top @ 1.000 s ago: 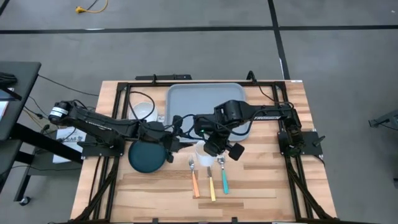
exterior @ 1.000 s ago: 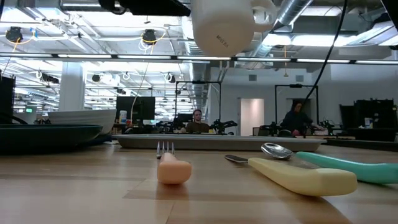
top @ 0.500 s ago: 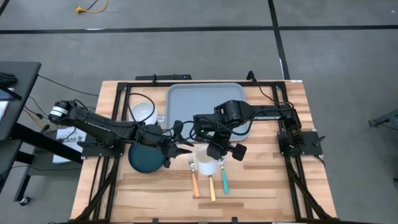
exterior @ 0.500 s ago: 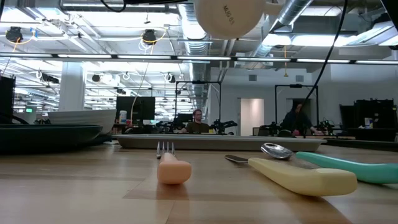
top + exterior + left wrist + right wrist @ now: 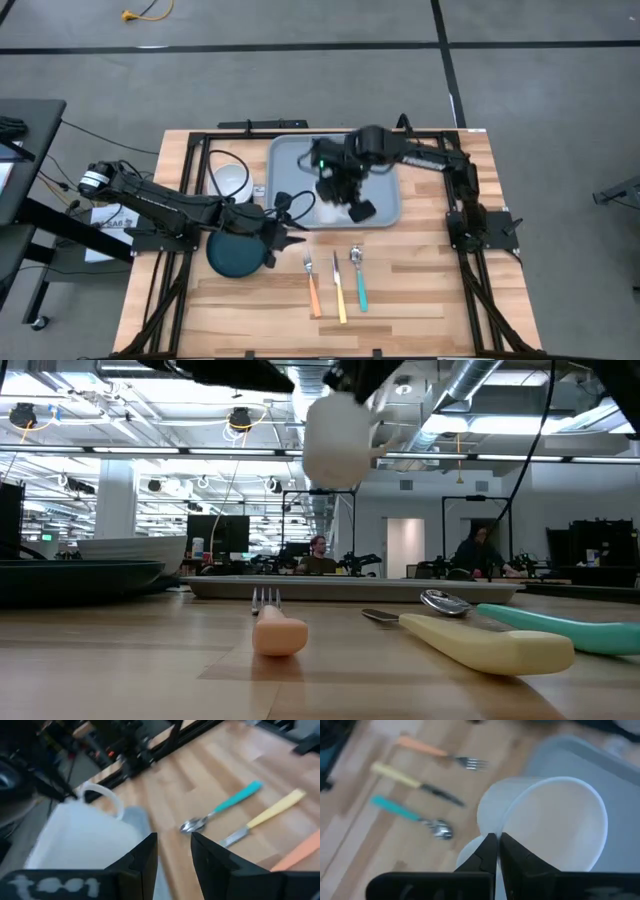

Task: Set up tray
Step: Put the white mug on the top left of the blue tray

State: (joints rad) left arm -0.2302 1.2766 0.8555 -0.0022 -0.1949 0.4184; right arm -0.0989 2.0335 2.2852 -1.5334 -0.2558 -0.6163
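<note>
Carried back from above the cutlery to over the tray (image 5: 385, 205): one white mug (image 5: 338, 438), pinched at its rim by the right gripper (image 5: 497, 851), fingers clenched tight on the mug wall. Hanging clear of the tray floor in the low view, handle (image 5: 102, 800) visible from the left wrist. Lying at the far middle of the table (image 5: 420, 290): one grey-blue tray, flat, partly covered from above by the right arm. Waiting near the tray's front left corner: left gripper (image 5: 290, 236), beside one dark teal plate (image 5: 234, 254), fingers part-way apart with nothing between them. Counted on the bare wood in front of the tray: three utensils in a row, namely one orange-handled fork (image 5: 312, 285), one yellow-handled knife (image 5: 339, 291), one teal-handled spoon (image 5: 359, 279). Sitting left of the tray: one white bowl (image 5: 231, 180). Seen beyond the table in the low view: two people (image 5: 317, 556).
</note>
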